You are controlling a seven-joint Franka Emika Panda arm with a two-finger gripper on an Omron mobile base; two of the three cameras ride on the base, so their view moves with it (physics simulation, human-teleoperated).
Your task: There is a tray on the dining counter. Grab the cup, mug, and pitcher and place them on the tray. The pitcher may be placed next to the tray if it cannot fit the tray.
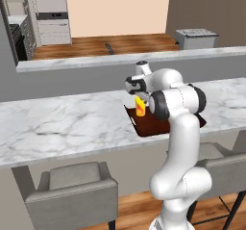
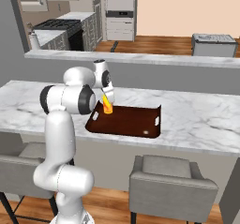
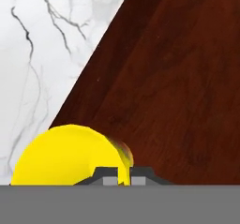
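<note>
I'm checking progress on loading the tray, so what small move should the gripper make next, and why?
Probably open the gripper and lift straight up. Its fingers pinch the rim of the yellow cup, which looks upright over the far-left end of the tray on the dining counter, apparently set down.

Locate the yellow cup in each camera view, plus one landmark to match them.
Left base view: the yellow cup is just right of centre, at the tray's left end, beside the arm's elbow.
Right base view: left of centre, at the tray's left end, under the hand.
Hand view: bottom left, its rim between the gripper tips.
Shared landmark: the reddish-brown tray on the dining counter.
</note>
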